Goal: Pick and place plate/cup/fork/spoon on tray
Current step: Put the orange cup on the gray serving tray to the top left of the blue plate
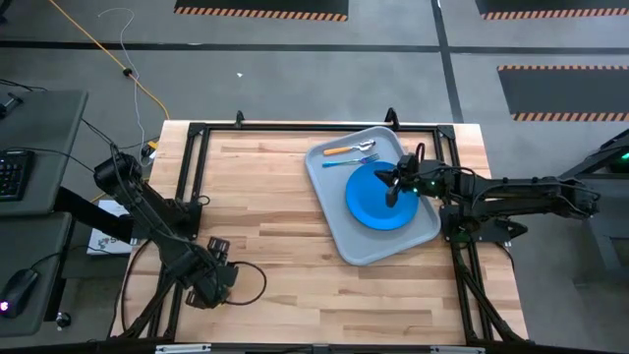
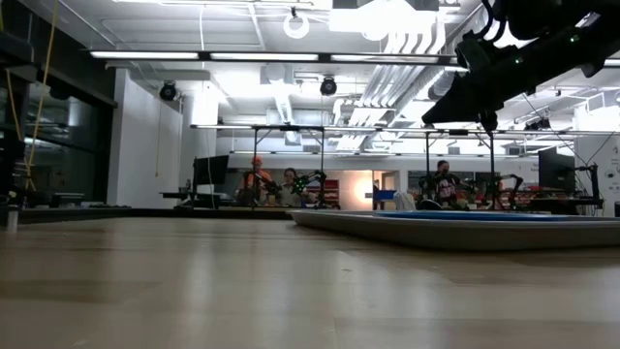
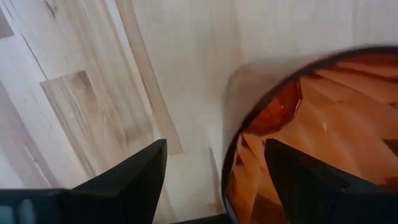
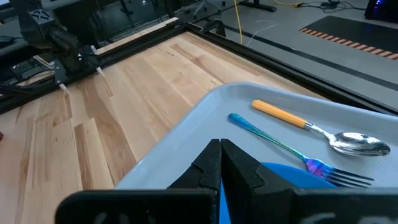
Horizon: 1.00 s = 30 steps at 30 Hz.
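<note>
- Wooden surface (image 1: 275,226), pale planks, dark frame around the edges; both arms over it
- Tray (image 1: 339,226) lies right of centre on the surface, turned at an angle; in the low view its rim (image 2: 455,231) shows as a thin pale band
- Plate (image 1: 373,202) lies flat inside the tray, in the half nearer the right arm; low view shows its blue edge (image 2: 484,216) just above the tray rim
- Right tool (image 1: 395,183) hangs over the plate; its fingers (image 4: 233,165) are pressed together, nothing between them
- Left tool (image 1: 218,244) sits low at the near left part of the surface, well apart from the tray; its fingers (image 3: 134,180) are spread, one on either side of the near wall of the cup, not visibly squeezing it
- Cup (image 3: 311,143) fills the lower right of the left wrist view, translucent red-orange, standing on the wood; hidden under the arm in the high view
- Spoon (image 1: 351,149) lies in the tray's far end, orange handle (image 4: 280,114) pointing toward the surface's middle, metal bowl away from it
- Fork (image 1: 349,161) lies just beside the spoon, between it and the plate; tines (image 4: 345,177) reach over the plate's edge
</note>
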Available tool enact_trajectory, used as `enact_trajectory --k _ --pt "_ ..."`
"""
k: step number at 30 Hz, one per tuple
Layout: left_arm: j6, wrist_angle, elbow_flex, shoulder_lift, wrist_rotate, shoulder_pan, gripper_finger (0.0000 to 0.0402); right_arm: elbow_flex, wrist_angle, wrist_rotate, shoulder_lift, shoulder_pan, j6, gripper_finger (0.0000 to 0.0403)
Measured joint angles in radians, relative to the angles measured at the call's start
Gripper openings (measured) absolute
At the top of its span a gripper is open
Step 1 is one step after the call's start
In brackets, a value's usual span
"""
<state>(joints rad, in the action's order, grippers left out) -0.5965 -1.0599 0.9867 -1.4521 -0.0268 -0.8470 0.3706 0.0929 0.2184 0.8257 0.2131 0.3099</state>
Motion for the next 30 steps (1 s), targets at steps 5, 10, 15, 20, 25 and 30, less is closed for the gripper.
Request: enact_trajectory --k 5,10,15,20,25,30 --pt "0.006 0.012 0.000 0.000 0.006 0.004 0.0222 0.000 0.000 0.000 0.000 0.000 0.004 0.0000" --pt "0.022 0.012 0.000 0.000 0.048 0.011 0.0128 0.000 0.000 0.000 0.000 0.000 0.001 0.0000" --pt "0.076 0.004 0.015 0.008 0.052 0.051 0.0014 0.000 0.000 0.001 0.000 0.000 0.004 0.0000" --pt "0.164 -0.043 0.109 0.008 0.038 0.115 0.0012 0.000 0.001 0.012 0.000 0.000 0.004 0.0000" --pt "0.349 -0.130 0.271 0.007 -0.087 0.187 0.0008 0.000 0.001 0.061 0.000 0.000 0.000 0.0000" --pt "0.600 -0.137 0.425 0.007 -0.264 0.286 0.0005 0.000 0.002 0.061 0.000 0.000 -0.016 0.0000"
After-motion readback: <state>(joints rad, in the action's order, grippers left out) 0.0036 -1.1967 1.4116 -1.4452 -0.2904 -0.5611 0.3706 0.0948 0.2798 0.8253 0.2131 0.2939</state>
